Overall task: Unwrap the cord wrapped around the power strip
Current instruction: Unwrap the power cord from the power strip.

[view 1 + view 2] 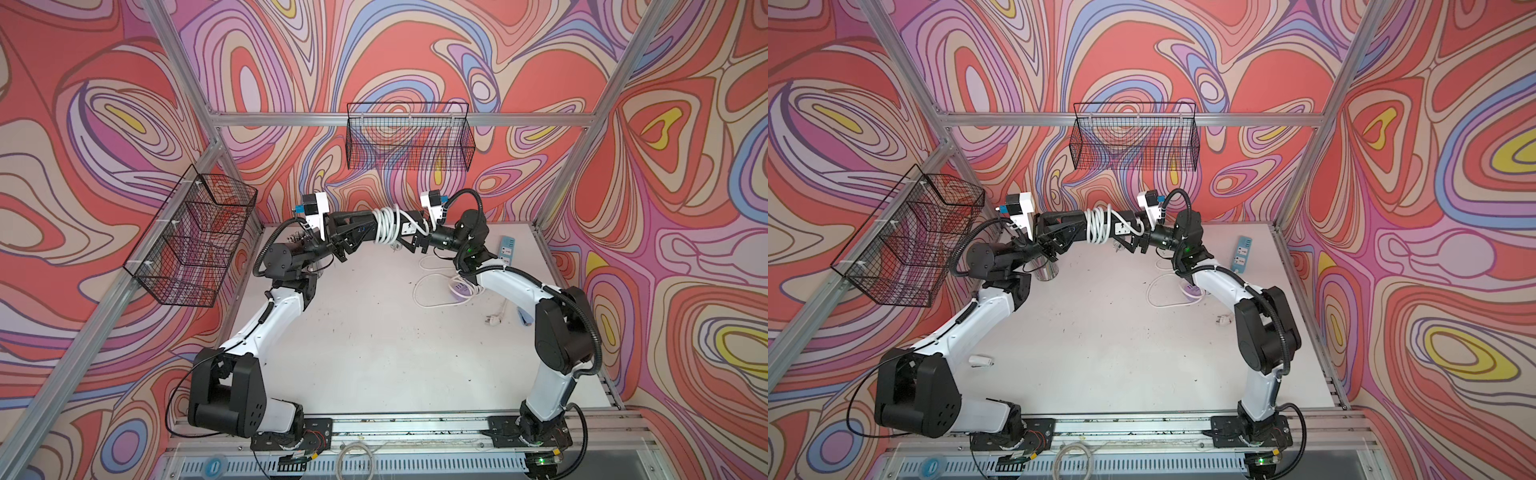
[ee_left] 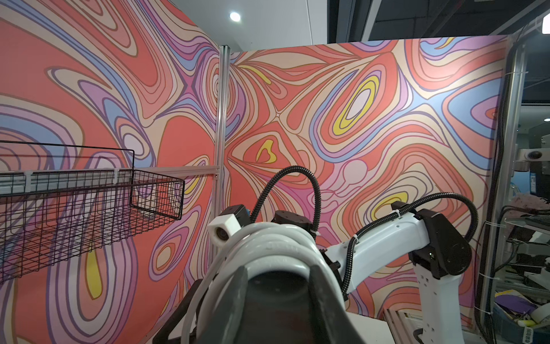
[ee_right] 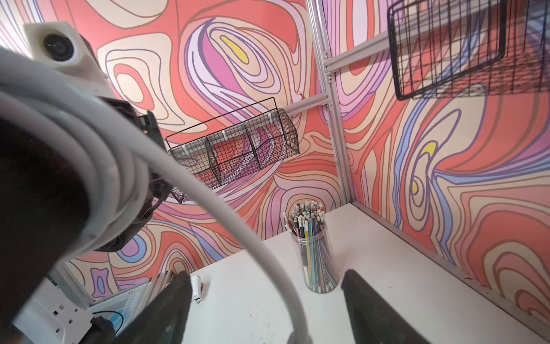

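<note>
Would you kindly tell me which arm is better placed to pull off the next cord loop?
Right, likely: the right gripper is open with the loose cord running between its jaws, while the left gripper is shut on the power strip, holding it aloft.

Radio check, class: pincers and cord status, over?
Left pincer shut on black power strip aloft. Right pincer open, white cord strand between jaws. Coils wrapped midway. Clear pencil jar on table, apart.

**Bright, even light; near things blur**

Both top views are evenly lit, with only faint shadows on the table (image 1: 374,332). A ceiling lamp (image 2: 234,16) glares in the left wrist view. Close to the right wrist lens the cord (image 3: 214,214) is soft and out of focus, perhaps slightly motion-blurred too.
</note>
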Tool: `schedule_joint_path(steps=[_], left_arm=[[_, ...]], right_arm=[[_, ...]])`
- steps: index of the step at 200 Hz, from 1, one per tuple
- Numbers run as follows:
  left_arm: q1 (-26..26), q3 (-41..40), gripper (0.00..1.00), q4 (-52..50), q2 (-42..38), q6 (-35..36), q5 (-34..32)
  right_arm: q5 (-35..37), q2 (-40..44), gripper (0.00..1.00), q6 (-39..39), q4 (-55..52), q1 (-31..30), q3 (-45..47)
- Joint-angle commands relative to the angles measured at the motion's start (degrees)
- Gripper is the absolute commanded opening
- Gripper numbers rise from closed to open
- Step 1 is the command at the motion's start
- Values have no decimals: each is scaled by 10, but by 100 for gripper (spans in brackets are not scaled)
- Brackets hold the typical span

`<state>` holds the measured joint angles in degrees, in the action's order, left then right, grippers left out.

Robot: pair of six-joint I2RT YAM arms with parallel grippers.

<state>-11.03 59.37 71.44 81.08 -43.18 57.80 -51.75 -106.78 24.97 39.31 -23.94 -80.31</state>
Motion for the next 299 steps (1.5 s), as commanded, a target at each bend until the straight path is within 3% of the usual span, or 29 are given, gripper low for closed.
schedule_joint_path(steps=[1, 13, 48, 109, 187, 256, 299], left_arm=[[-4, 7, 0, 66, -22, -7, -6], [-4, 6, 0, 65, -23, -5, -8], [-5, 0, 0, 66, -21, 1, -8], [-4, -7, 0, 65, -15, 9, -13], [4, -19, 0, 64, -11, 22, -21], [27, -27, 0, 64, -20, 27, -42], [41, -32, 0, 61, -25, 32, -55]], right_arm=[[-12, -18, 78, 23, 31, 2, -26], [-18, -25, 67, 27, 27, 2, -35], [-25, -24, 0, 36, 11, 6, -47], [-44, -3, 0, 35, -58, 29, -108], [-58, 49, 0, -62, -240, 38, -235], [-39, 213, 0, -172, -414, 38, -153], [-39, 286, 0, -171, -464, 38, -69]])
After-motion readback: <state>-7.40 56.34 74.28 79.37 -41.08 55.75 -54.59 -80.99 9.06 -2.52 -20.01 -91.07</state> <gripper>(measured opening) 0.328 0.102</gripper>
